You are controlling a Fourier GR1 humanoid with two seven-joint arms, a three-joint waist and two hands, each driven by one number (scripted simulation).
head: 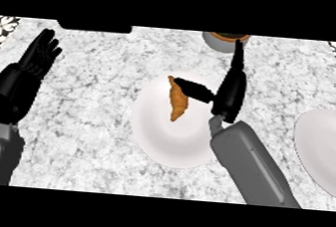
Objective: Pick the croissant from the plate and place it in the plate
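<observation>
Head view: the golden-brown curved croissant lies on the round white centre plate. The black right hand is just beside it, unclenched, fingers straight and thumb at the croissant's top. The black left hand rests open at the left edge. A second white plate lies well apart at the right.

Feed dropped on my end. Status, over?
Left hand open, resting at left. Right hand open, thumb by croissant, no grasp yet. Croissant lies on centre plate. Bowl at far edge, off the path.
</observation>
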